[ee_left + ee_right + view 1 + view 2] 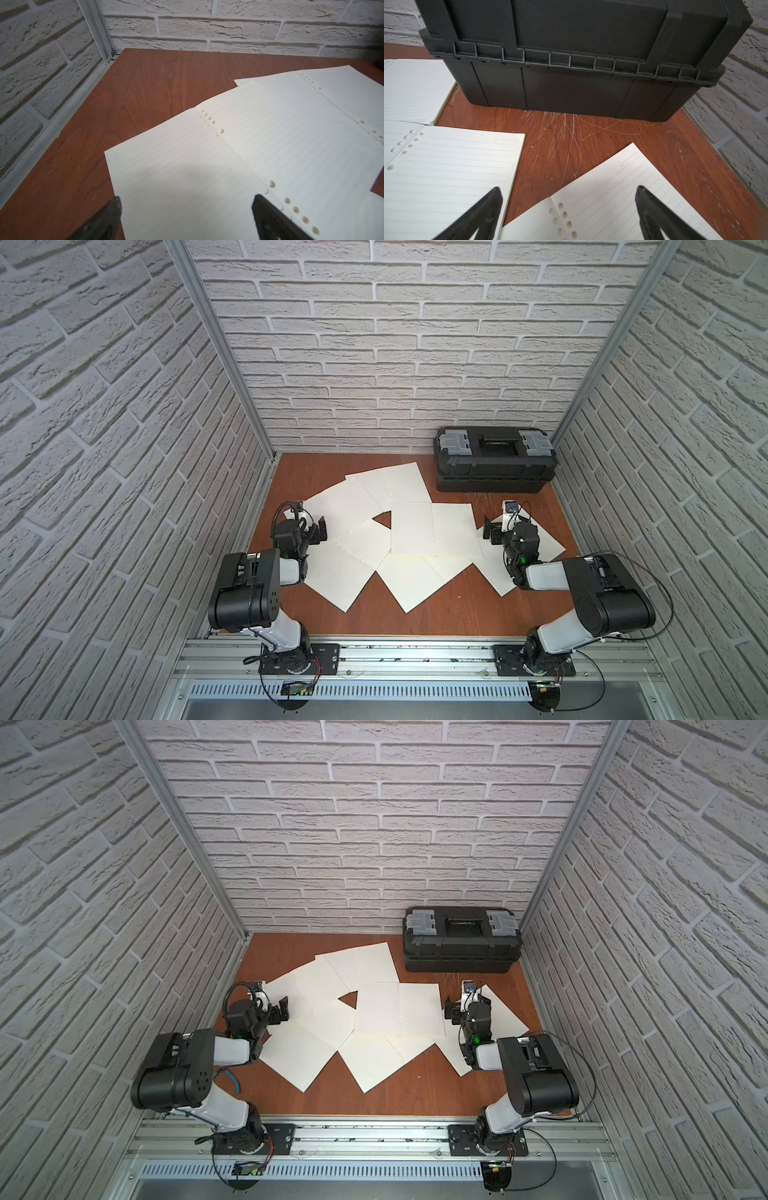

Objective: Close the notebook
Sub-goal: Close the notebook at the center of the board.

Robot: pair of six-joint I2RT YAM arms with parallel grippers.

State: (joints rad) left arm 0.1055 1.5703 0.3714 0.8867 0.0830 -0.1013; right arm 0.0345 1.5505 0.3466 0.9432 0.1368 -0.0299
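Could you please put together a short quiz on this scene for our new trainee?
1. True or false: the black plastic toolbox with grey latches has its lid raised.
2. What lies beneath the left end effector? A) cream lined notebook pages B) bare wood C) the toolbox
3. Fill in: the left end effector and the right end effector both have their jaws ____.
Key: 1 false; 2 A; 3 open.
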